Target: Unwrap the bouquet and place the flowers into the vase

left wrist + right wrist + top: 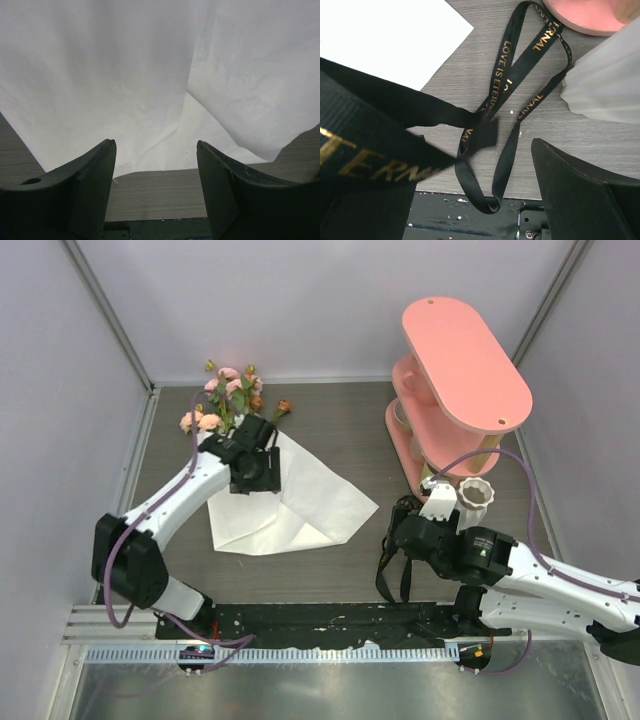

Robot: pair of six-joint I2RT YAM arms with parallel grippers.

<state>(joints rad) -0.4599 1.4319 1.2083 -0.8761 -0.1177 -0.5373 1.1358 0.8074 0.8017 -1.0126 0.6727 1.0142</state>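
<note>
**Wrapping is off, the flowers wait at the far left of the tabletop**

The flowers (228,400) lie on the tabletop (360,430) at the far-left edge of the flattened white paper (300,505), well apart from the vase (477,495), which stands upright just beside the right gripper (477,160). The left gripper (156,160) hovers over the paper with its jaws apart and nothing between them. The right gripper also stands wide, and the black ribbon (520,85) only drapes over one finger. We judge the flowers light, with thin stems that can slip and spread, and soft blooms. So we would take all the stems together near their middle, never the heads. The small vase may tip easily at its narrow neck.
</note>
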